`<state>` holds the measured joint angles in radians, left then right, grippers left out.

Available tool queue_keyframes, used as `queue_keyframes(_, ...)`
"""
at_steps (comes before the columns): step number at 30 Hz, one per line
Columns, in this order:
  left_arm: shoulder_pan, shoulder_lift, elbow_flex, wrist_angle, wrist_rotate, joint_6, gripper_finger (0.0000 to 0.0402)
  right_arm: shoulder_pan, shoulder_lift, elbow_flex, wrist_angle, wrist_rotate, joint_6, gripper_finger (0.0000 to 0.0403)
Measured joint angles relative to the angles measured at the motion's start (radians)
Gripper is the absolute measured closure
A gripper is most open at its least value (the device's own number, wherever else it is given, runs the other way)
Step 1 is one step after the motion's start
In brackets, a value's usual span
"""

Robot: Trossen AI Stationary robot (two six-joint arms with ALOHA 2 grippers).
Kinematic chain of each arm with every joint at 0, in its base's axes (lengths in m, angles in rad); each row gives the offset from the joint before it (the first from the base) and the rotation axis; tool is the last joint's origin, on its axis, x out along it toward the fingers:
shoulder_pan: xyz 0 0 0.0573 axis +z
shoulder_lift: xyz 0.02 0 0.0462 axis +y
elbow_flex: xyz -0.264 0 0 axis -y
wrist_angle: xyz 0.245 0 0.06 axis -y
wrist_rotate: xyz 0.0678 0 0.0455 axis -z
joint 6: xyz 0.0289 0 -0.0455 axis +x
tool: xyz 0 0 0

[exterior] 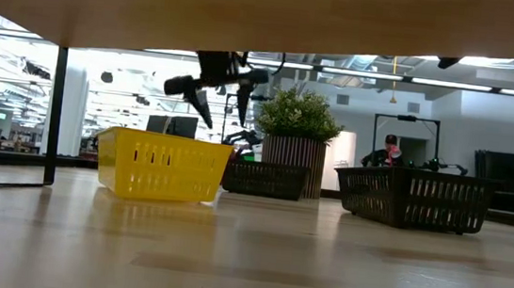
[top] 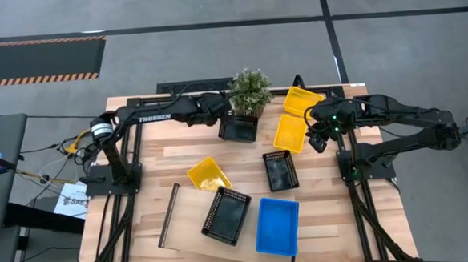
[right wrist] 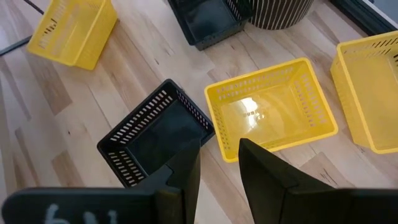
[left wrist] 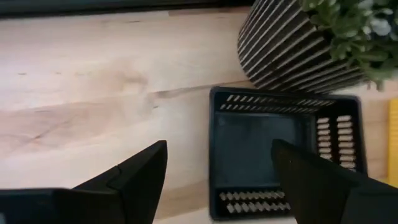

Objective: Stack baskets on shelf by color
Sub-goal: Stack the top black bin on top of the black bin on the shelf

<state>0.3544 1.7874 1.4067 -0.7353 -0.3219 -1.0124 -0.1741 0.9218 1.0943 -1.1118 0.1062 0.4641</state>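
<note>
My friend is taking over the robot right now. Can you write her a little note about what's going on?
Left pincer: open above the black basket by the plant, holding nothing.
Right pincer: empty, hovering over a yellow basket.
Shelf: one black basket on it.
Blue basket sits beside it.
Nothing stacked yet; all colors left to sort.

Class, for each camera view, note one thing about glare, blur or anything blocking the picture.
Right wrist view: a bright glare patch sits on the floor of the yellow plastic mesh basket. Left wrist view: the black mesh basket beside the striped plant pot looks softly blurred. Low view: the underside of the light-wood shelf board blocks the top of the picture, with bright room lights behind.
</note>
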Motion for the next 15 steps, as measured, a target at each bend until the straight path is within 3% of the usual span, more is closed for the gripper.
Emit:
queue_keyframes(7, 0.006, 0.003, -0.104, 0.115, 0.037, -0.028, 0.0127, 0.0, 0.0, 0.0, 0.002, 0.0, 0.0, 0.0268)
queue_keyframes(15, 0.006, 0.098, -0.118, 0.167, 0.075, -0.046, 0.0127, -0.005, 0.001, 0.0, 0.032, 0.001, 0.0, 0.027)
